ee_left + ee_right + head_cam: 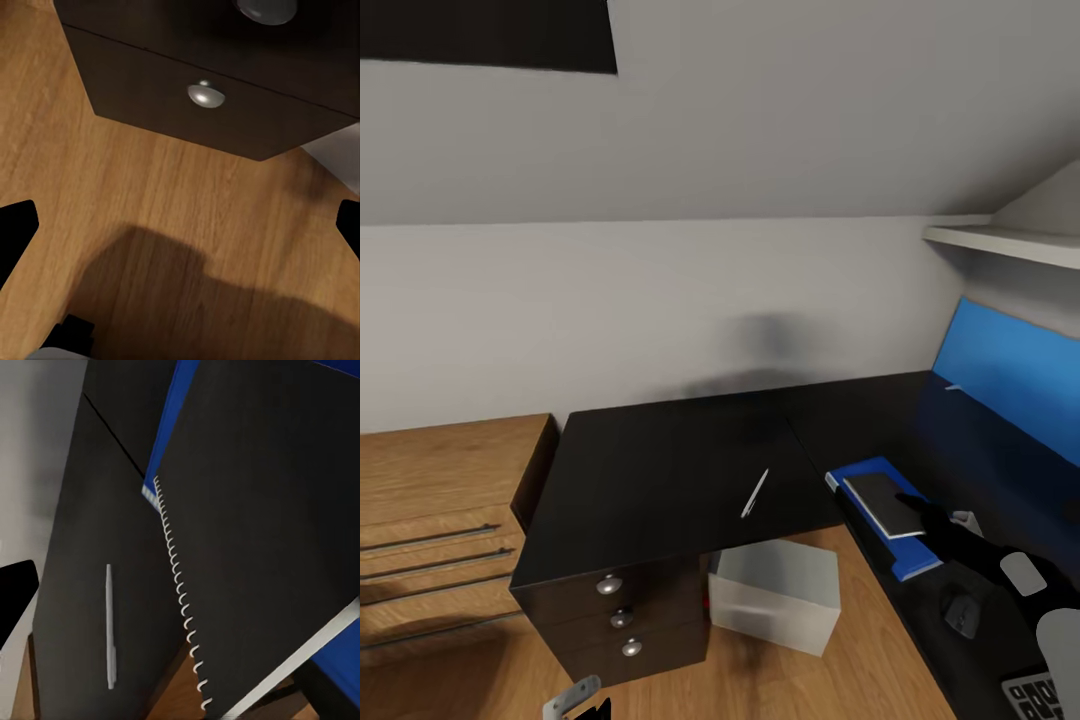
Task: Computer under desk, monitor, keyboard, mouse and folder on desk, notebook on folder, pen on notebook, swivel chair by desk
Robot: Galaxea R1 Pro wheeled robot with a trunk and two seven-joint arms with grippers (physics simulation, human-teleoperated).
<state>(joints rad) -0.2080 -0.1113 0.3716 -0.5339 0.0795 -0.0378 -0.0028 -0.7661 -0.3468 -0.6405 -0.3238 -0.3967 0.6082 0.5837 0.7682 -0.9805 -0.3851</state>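
A dark grey notebook (882,503) (255,510) is raised over the blue folder (905,562) (169,412) on the black desk. My right gripper (920,512) is open at the notebook's near edge; one finger (15,600) shows and the notebook hides the other. The white pen (755,493) (110,626) lies to the left on the desk. Mouse (960,612) and keyboard (1035,695) sit on the desk's right wing. The grey computer (775,595) stands under the desk. My left gripper (585,700) (180,225) hangs open over the floor. Monitor and swivel chair are out of view.
A light-wood drawer chest (440,520) stands left of the desk's black drawer unit (620,617) (202,95). A blue upright panel (1010,370) lines the wall behind the right wing, with a white shelf (1010,243) above it. Wooden floor (150,187) lies below.
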